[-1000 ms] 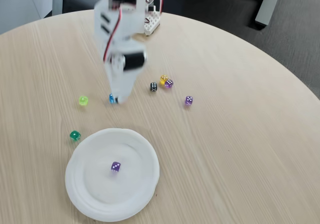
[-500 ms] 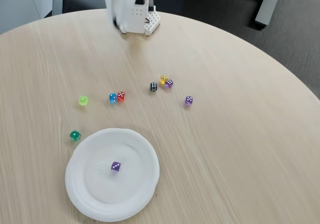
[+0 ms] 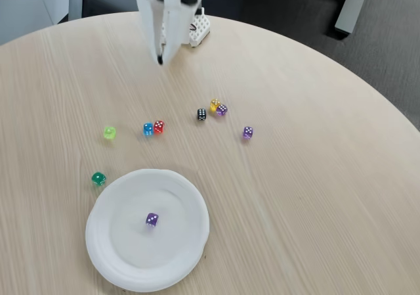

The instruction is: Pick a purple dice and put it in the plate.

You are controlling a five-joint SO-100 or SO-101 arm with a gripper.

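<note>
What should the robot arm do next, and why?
Probably reach forward and down toward a purple die on the table. One purple dice already lies in the plate, while the gripper hangs near the table's far edge, seemingly holding nothing. If one die was the whole job, resting there is fine.

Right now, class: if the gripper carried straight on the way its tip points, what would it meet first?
The gripper points downward at bare table, so it would probably meet the wood first. The blue die and red die lie further along, though depth is unclear.
</note>
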